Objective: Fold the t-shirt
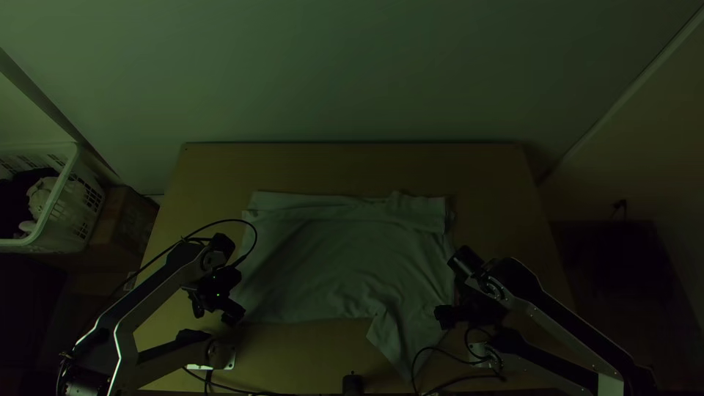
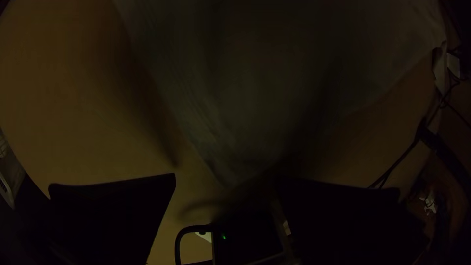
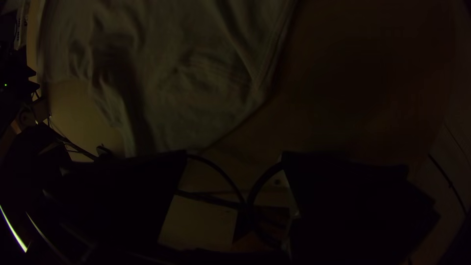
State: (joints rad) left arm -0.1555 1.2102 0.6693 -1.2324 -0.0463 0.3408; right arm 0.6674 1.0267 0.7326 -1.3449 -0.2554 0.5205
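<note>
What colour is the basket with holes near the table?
The basket looks white, though it's dim in there. You can see it best in the top view.

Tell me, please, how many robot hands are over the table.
2: the left hand by the near left corner of the t-shirt, the right hand by its near right side.

Note the t-shirt point(image 1: 337, 257) spread and wrinkled on the desk point(image 1: 352, 167), with a crease along the far side and one section angling toward the near edge at right. Locate the left tool point(image 1: 215, 314) near the near-left corner, the right tool point(image 1: 444, 317) at the near-right part. Find the white basket point(image 1: 70, 220), holding dark and pale contents point(image 1: 39, 193), left of the desk.
</note>
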